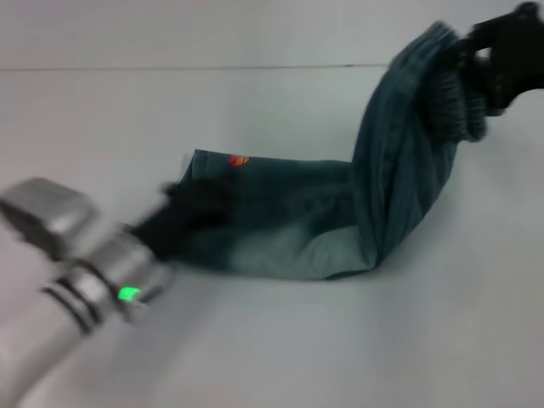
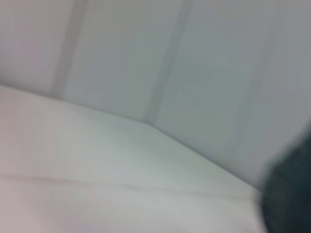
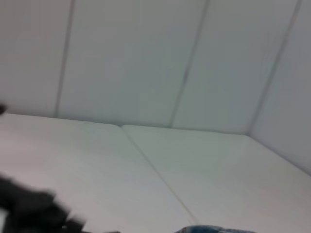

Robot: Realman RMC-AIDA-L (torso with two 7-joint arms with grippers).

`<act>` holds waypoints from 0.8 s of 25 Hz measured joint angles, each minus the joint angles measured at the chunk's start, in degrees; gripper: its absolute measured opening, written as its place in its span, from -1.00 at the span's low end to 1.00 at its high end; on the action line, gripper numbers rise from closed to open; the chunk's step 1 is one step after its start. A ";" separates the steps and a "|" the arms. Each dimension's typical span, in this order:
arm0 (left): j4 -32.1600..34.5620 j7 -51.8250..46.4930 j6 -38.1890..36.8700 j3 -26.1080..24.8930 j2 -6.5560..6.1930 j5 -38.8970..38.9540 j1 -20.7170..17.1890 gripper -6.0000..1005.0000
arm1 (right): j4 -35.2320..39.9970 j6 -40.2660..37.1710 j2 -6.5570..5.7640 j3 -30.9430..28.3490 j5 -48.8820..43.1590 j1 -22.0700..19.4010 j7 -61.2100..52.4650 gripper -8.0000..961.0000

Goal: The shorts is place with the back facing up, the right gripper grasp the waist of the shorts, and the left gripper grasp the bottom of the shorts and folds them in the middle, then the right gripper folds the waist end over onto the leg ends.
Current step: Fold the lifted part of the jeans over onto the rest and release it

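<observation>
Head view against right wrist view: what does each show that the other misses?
Only the head view shows the whole shorts: the leg end lying flat with the left end effector on it, the waist end lifted high by the right end effector, and an orange mark near the leg end. Of the two, only the right wrist view shows the panelled wall behind. Both show the white table, and the right wrist view catches just a sliver of the denim at its edge.
</observation>
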State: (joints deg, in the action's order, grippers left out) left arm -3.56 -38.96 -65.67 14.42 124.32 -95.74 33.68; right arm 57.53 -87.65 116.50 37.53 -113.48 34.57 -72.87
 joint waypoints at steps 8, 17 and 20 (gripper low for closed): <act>14.10 -4.14 -6.31 -13.61 -0.32 0.06 -7.63 -0.97 | -8.07 2.69 -0.01 9.52 -0.11 6.65 1.48 -0.64; 15.73 -5.13 -11.72 -16.35 -0.19 0.03 -13.27 -0.94 | -17.83 11.24 2.59 26.05 -7.77 18.47 2.95 -0.61; 15.53 -5.16 -12.62 -16.40 -0.02 0.03 -14.84 -0.93 | -20.52 16.16 3.91 32.70 -12.13 21.72 1.18 -0.60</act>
State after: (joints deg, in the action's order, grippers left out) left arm 11.97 -44.13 -78.29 -1.99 124.30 -95.71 18.84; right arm 37.02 -71.49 120.41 70.23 -125.61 56.29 -71.69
